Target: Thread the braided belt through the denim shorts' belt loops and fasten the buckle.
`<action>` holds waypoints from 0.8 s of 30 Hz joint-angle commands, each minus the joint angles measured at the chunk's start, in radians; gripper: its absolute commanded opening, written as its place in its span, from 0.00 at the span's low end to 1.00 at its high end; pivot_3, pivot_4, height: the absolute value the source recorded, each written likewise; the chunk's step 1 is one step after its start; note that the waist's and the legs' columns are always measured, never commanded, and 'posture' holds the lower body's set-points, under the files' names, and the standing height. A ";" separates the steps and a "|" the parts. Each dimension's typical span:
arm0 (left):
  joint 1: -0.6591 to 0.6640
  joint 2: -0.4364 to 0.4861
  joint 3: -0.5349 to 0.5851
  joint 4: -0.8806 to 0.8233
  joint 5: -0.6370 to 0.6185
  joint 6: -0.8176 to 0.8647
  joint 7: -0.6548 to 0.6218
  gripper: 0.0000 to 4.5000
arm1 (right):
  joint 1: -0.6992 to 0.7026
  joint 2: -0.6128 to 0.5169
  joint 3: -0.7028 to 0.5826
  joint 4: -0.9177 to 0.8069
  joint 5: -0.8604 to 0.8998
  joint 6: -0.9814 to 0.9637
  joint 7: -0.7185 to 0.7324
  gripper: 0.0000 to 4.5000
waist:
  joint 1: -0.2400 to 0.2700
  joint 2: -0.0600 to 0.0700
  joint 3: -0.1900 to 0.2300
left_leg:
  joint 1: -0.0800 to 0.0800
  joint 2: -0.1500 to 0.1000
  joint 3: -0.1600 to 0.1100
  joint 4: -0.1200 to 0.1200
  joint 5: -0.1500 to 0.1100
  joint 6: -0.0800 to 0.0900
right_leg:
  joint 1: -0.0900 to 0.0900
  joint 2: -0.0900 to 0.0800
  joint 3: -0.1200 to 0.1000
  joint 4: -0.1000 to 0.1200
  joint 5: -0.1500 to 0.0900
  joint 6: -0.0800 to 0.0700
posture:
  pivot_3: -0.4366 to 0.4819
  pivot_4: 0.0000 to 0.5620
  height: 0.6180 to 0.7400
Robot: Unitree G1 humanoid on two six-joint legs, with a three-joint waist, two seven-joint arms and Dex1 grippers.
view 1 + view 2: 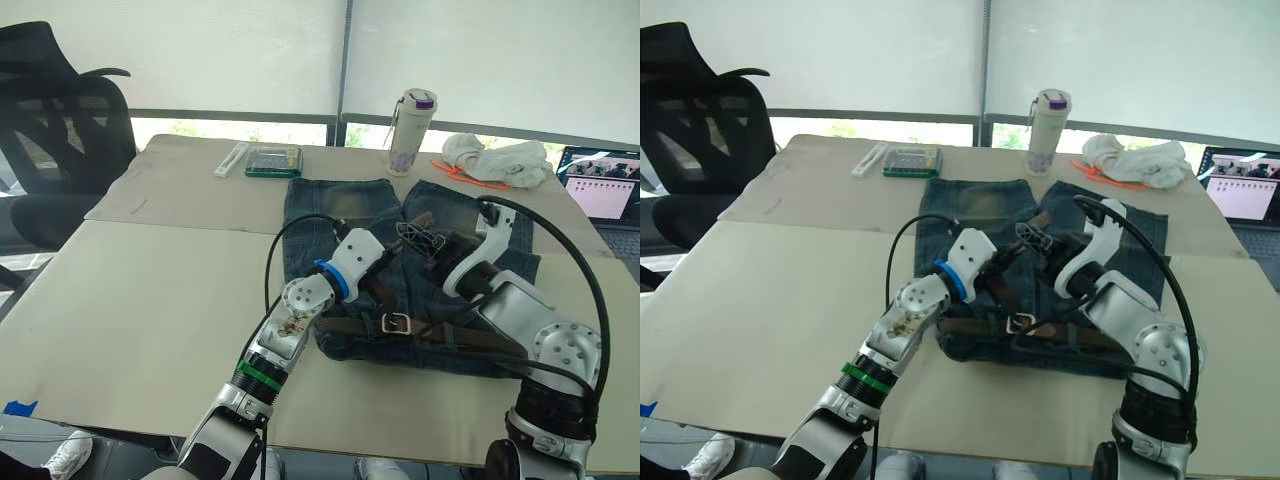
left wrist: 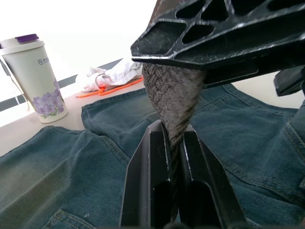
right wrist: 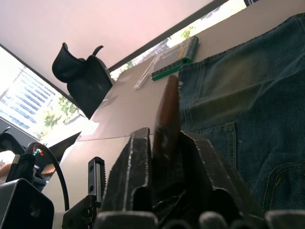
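Both grippers are at the one braided belt (image 1: pixel 440 332): the left gripper (image 2: pixel 174 157) pinches its woven strap, and the right gripper (image 3: pixel 164 157) is closing around its free end, just beside the left. Below them the belt crosses the waistband of the single denim shorts (image 1: pixel 340 205), its one buckle (image 1: pixel 396 323) mid-waist. Beyond the shorts stand one tumbler (image 1: pixel 410 130), a white cloth bundle (image 1: pixel 500 160) and a green box (image 1: pixel 273 161). Left of the arms the table (image 1: pixel 130 290) lies bare to its near edge.

The arms are hiding the shorts' (image 1: pixel 350 215) middle and much of the belt (image 1: pixel 440 333); the loops are showing too small to tell.
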 commanded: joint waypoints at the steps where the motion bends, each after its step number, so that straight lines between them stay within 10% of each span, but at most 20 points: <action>1: 0.005 -0.016 0.001 -0.029 -0.045 0.002 -0.043 0.17 | -0.001 -0.026 -0.011 -0.030 0.047 -0.031 0.000 0.00 | 0.000 0.000 0.000 | 0.000 0.000 0.000 0.000 0.000 0.000 | 0.000 0.000 0.000 0.000 0.000 0.000 | 0.48 0.27 0.98; 12: -0.123 0.104 0.145 0.178 -0.072 -0.127 -0.055 0.98 | 0.087 -0.289 -0.040 0.037 0.028 0.023 0.060 0.00 | -0.004 0.000 0.000 | 0.000 0.000 0.000 0.001 0.001 0.002 | 0.000 0.000 0.000 0.001 0.000 0.000 | 0.48 0.27 0.98; 24: -0.146 0.073 0.181 0.253 -0.183 -0.106 -0.223 0.99 | 0.260 -0.512 -0.013 -0.034 -0.085 0.034 0.255 0.00 | 0.001 0.001 0.000 | 0.000 0.000 0.000 0.002 0.001 0.002 | 0.000 0.000 0.000 0.001 0.000 0.000 | 0.48 0.27 0.98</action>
